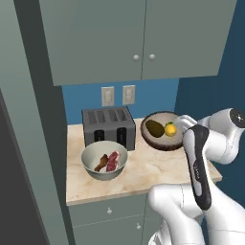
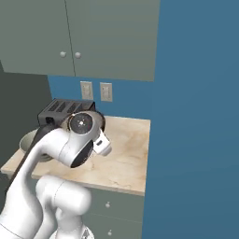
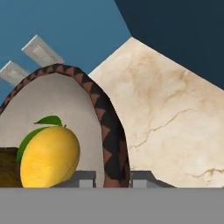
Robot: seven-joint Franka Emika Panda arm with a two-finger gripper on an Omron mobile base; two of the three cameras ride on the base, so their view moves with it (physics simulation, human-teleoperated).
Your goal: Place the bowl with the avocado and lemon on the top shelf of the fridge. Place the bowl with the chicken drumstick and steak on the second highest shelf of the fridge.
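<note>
The claw (image 3: 112,178) is pinched on the rim of the dark brown wooden bowl (image 1: 161,139), tilted on the beige marble counter (image 1: 143,172). Inside, the yellow lemon (image 1: 170,129) and dark avocado (image 1: 154,128) are seen. The black toaster (image 1: 108,127) and pale grey bowl (image 1: 104,161) are placed beside.

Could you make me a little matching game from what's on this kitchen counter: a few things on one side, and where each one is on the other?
Things:
1. lemon
2. steak
3. toaster
4. tool

Places:
A. against the blue back wall, under the two outlets
B. in the pale grey bowl, next to the drumstick
C. closed on the brown bowl's patterned rim
D. beside the avocado in the brown bowl

Pairs: 1-D, 2-B, 3-A, 4-C
</note>
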